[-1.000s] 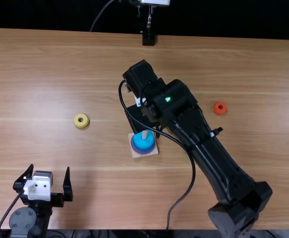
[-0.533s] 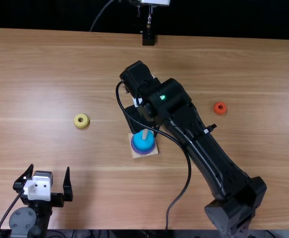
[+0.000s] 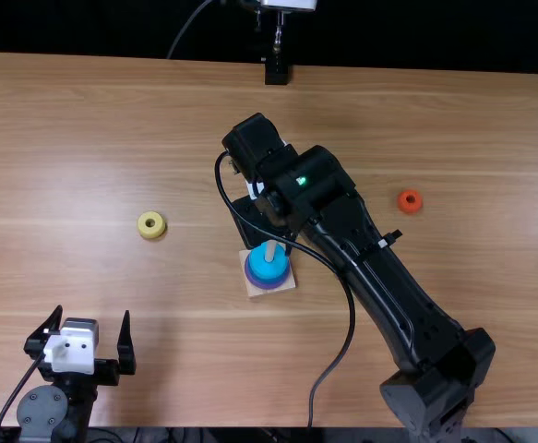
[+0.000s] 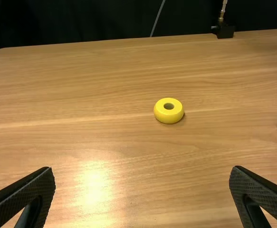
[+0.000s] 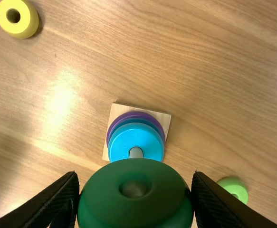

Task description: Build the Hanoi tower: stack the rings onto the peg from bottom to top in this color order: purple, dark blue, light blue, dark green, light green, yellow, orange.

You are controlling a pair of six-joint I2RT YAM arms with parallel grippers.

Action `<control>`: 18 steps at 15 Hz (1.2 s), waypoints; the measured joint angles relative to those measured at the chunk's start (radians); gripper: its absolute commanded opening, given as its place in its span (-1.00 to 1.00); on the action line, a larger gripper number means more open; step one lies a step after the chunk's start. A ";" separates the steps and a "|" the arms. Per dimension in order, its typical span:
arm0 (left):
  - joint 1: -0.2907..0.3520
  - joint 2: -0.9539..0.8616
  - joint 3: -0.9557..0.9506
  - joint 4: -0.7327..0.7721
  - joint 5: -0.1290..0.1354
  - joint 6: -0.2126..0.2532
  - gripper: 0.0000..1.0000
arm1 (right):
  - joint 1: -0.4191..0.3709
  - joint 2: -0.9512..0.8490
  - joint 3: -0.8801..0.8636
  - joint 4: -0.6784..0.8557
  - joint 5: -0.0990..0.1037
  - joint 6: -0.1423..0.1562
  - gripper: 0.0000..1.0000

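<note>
In the top view, my right gripper [image 3: 263,221] hangs just beyond the wooden base [image 3: 283,285]. On the base, the purple ring [image 3: 280,282] is lowest, with blue rings above it, topped by the light blue ring [image 3: 266,269]; the peg [image 3: 270,250] pokes up. Seen in the right wrist view, my right gripper [image 5: 136,202] is shut on the dark green ring [image 5: 133,173], held beside the peg tip [image 5: 136,152]. A light green ring [image 5: 238,190] lies on the table. My left gripper [image 3: 84,340], also in the left wrist view [image 4: 143,197], stands open, away from the yellow ring [image 4: 168,113].
The orange ring [image 3: 410,201] lies on the table [image 3: 490,240] to the right of the right arm. That arm and its loose cable reach across the middle. A black stand [image 3: 276,71] is at the table's far edge.
The right arm has shifted slightly left, mostly during the first half second. The base with its rings has nudged a little toward the near edge. The left arm has kept still.
</note>
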 measured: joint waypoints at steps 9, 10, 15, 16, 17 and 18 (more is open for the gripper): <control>0.000 0.000 0.000 0.000 0.000 0.000 1.00 | 0.000 0.000 0.142 -0.015 0.000 0.000 -1.00; 0.000 0.000 0.000 0.000 0.000 0.000 1.00 | 0.000 0.000 0.142 -0.015 0.000 0.000 -1.00; 0.000 0.000 0.000 0.000 0.000 0.000 1.00 | 0.000 -0.087 0.043 -0.059 0.000 0.000 -1.00; 0.000 0.000 0.000 0.000 0.000 0.001 1.00 | 0.000 -0.114 -0.001 -0.060 0.000 0.001 -1.00; 0.000 0.000 0.000 0.000 0.000 0.001 1.00 | 0.000 -0.134 -0.030 -0.060 0.000 0.000 -1.00; 0.000 0.000 0.000 0.000 0.000 0.000 1.00 | 0.000 -0.142 -0.041 -0.061 0.000 0.000 -1.00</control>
